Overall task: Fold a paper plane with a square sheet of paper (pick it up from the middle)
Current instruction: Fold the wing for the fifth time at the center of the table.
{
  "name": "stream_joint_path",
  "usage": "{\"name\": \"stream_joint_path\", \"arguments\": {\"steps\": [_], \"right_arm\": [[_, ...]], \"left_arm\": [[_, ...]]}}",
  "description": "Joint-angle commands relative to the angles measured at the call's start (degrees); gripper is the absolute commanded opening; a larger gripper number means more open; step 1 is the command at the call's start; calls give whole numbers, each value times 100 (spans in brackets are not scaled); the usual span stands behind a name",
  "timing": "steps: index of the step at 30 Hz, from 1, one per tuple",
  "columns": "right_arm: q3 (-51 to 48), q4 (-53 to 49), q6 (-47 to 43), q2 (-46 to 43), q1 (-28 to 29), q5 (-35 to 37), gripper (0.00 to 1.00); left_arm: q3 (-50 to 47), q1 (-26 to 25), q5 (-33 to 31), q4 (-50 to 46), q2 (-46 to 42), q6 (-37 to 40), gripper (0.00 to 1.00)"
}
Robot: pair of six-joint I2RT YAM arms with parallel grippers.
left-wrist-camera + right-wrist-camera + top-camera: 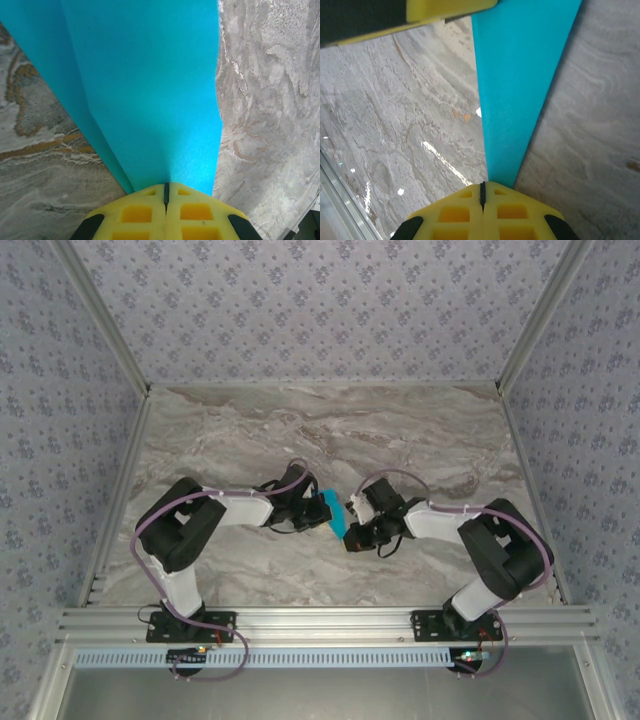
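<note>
The square sheet of paper [331,513] is bright cyan-blue and is held right down at the marble table between my two grippers. My left gripper [167,185] is shut on one edge; from it the paper [150,85] spreads wide, with a crease and a folded flap on its left. My right gripper [482,184] is shut on the other end, where the paper [515,90] runs off as a narrow band. The left gripper's yellow finger [450,7] shows at the top of the right wrist view. Seen from above, the left gripper [316,508] and right gripper [349,527] almost meet. I cannot tell whether the folded paper has a paper plane's shape.
The grey marbled tabletop [330,430] lies bare all around the arms. Patterned walls with metal posts [110,360] close in the left, right and back. An aluminium rail [320,625] carries both arm bases at the near edge.
</note>
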Motion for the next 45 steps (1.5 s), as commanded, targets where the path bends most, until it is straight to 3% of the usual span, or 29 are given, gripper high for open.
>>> {"name": "stream_joint_path", "arguments": {"steps": [1,11,18,26,38,45], "right_arm": [[-202,-1120,83,-135,122,-20,5],[478,-752,243,-640,90,367,6],[1020,-140,272,83,132,746,6],[785,244,324,630,122,786,0],[-739,-124,276,-167,98,37,0],[-632,-665,348,-1108,-15,413,0]], "left_arm": [[-248,36,-908,-912,437,-17,0],[-238,38,-759,-763,408,33,0],[-181,37,-749,-771,410,45,0],[-138,35,-783,-847,419,43,0],[-223,62,-886,-912,393,-13,0],[-197,57,-631,-676,360,96,0]]}}
